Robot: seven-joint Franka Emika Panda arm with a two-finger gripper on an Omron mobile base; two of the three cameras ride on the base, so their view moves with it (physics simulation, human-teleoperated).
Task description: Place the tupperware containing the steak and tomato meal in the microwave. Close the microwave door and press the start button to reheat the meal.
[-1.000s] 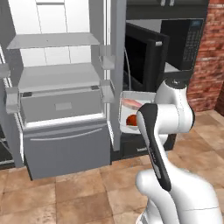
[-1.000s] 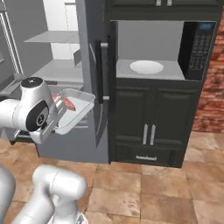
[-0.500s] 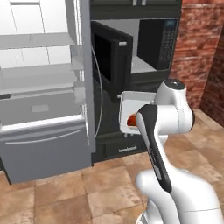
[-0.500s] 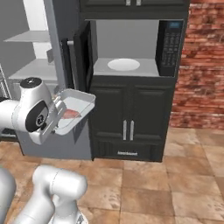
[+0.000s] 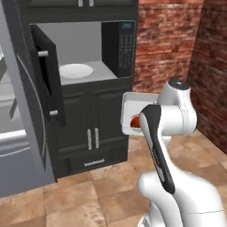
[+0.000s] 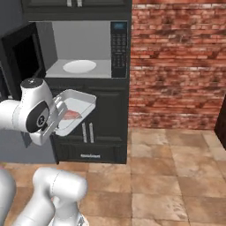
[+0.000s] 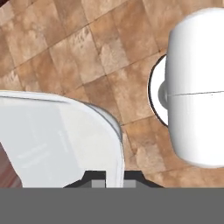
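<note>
Below the open microwave (image 6: 88, 48), jaws clamped on the tupperware (image 6: 76, 111) rim; no legible writing.

Both base cameras are looking forward from behind the arm, sharing the open microwave (image 5: 84, 62) (image 6: 84, 50); the hand camera is peering down at floor tiles (image 7: 87, 57) close up

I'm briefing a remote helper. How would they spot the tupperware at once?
Find the black microwave, door open, above dark cabinets. Lower, before those cabinets, the gripper holds the tupperware by its rim: a clear shallow tray with reddish food inside, unlike the white turntable.
</note>
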